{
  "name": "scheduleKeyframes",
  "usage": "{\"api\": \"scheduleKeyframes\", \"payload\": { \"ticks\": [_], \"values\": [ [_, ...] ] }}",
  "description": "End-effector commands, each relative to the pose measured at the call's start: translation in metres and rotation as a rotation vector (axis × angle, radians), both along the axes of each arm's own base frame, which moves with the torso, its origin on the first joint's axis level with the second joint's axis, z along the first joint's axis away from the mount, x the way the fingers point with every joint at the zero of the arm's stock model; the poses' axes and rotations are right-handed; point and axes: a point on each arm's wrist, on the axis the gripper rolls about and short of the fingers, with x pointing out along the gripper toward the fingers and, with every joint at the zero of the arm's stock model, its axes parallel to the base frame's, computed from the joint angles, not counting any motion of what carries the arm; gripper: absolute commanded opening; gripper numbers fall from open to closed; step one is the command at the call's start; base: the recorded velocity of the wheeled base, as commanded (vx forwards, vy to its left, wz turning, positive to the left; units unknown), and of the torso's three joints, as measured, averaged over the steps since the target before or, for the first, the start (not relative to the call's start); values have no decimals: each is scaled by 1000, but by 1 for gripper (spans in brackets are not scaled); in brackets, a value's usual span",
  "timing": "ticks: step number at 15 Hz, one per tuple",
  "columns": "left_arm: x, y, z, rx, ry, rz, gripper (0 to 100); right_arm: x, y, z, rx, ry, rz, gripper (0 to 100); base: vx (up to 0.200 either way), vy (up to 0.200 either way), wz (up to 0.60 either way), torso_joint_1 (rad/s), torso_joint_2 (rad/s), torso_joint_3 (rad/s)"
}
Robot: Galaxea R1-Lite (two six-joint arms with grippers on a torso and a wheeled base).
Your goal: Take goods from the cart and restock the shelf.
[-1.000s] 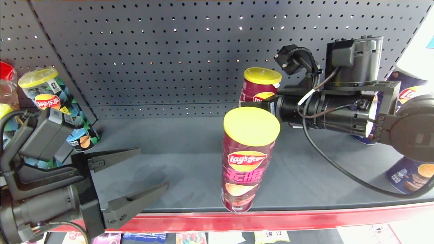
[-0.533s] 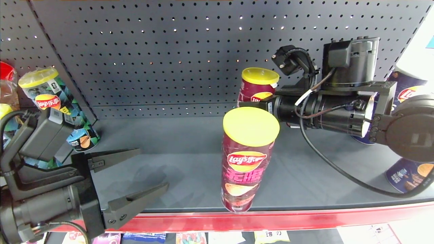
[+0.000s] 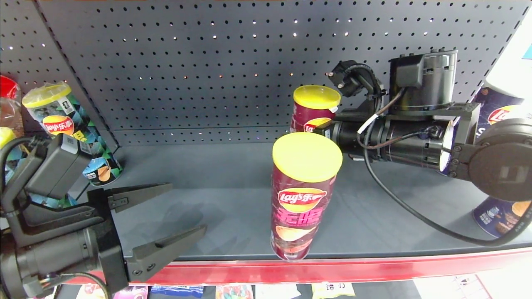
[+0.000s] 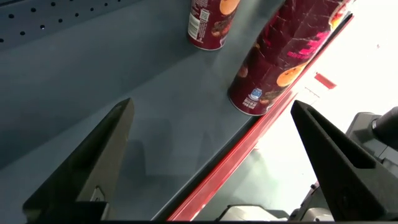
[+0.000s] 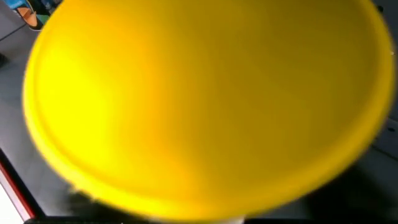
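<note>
Two maroon chip cans with yellow lids are on the grey shelf (image 3: 208, 178). The front can (image 3: 301, 195) stands upright near the red shelf edge, also seen in the left wrist view as front can (image 4: 280, 62). The back can (image 3: 312, 109) leans slightly by the pegboard, with my right gripper (image 3: 322, 126) opening at its side; its fingers are hidden behind the front can. The back can's yellow lid (image 5: 205, 106) sits close under the right wrist camera. My left gripper (image 3: 187, 207) hangs open and empty at the shelf's front left, well left of the front can, also seen as left gripper (image 4: 211, 106).
Green-black chip cans (image 3: 70, 124) stand at the far left, blue cans (image 3: 501, 112) at the far right. The pegboard wall (image 3: 208, 62) closes the back. A red lip (image 3: 353, 270) runs along the shelf front. Bare shelf floor lies between the left gripper and the maroon cans.
My right arm has shifted a little to the left, and its gripper has opened wider. The left gripper and the front can have stayed put.
</note>
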Motion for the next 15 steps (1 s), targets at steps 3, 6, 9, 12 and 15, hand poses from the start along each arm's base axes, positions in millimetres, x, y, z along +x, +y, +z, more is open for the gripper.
{"api": "scheduleKeyframes", "payload": {
  "ticks": [3,6,9,12,15],
  "values": [
    [1,0,-1,1,3,1,100,-4,-2,5,8,-12,-2,100,0,0,0,0,0,0],
    [1,0,-1,2,4,1,100,-12,-9,9,13,-20,-8,100,0,0,0,0,0,0],
    [1,-1,-1,3,5,2,100,-23,-18,7,4,-14,-26,100,0,0,0,0,0,0],
    [2,0,-2,5,9,5,100,-34,-27,9,3,-16,-29,100,0,0,0,0,0,0],
    [2,0,-2,7,9,5,100,-44,-34,15,14,-33,-36,100,0,0,0,0,0,0]
  ]
}}
